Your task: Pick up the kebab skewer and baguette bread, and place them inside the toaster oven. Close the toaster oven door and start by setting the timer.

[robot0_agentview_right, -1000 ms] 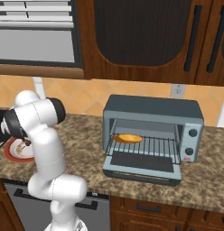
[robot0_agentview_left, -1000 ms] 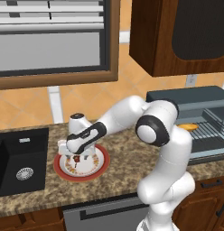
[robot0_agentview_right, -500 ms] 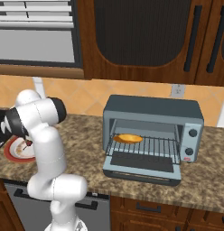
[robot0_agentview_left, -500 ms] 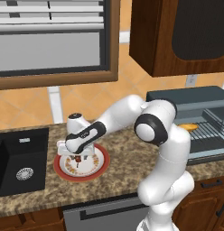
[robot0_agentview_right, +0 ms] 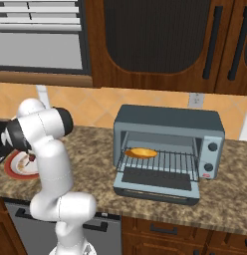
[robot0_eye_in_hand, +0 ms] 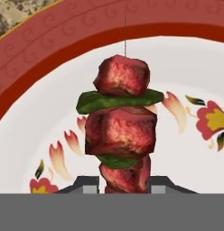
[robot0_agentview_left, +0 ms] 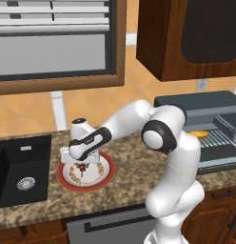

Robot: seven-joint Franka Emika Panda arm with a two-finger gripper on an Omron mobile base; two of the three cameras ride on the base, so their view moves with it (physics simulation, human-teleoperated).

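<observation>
A speckled brown-and-tan granite desk runs under dark brown wall cabinets and an orange tiled backsplash, with a black sink basin sunk into it beyond the jaws on the side away from the oven. The white arm's two-finger gripper hangs over a round white plate with a red rim and flower pattern; its jaws are drawn narrow and closed on the kebab skewer of dark red meat chunks and green pepper slices, whose lowest chunk sits between the two dark fingertips. In the hand view the skewer's long axis runs straight away from the jaws, its thin bare stick tip pointing toward the plate's red rim — whether it touches the plate cannot be told. Well apart from the jaws, across a bare stretch of desk, stands the boxy blue-grey toaster oven, its blue-grey framed door with dark glass folded down flat toward the desk's front edge. The small golden-orange baguette bread lies on the wire rack inside, lengthwise across the opening, toward the side nearer the jaws — the rest of the rack is open.
</observation>
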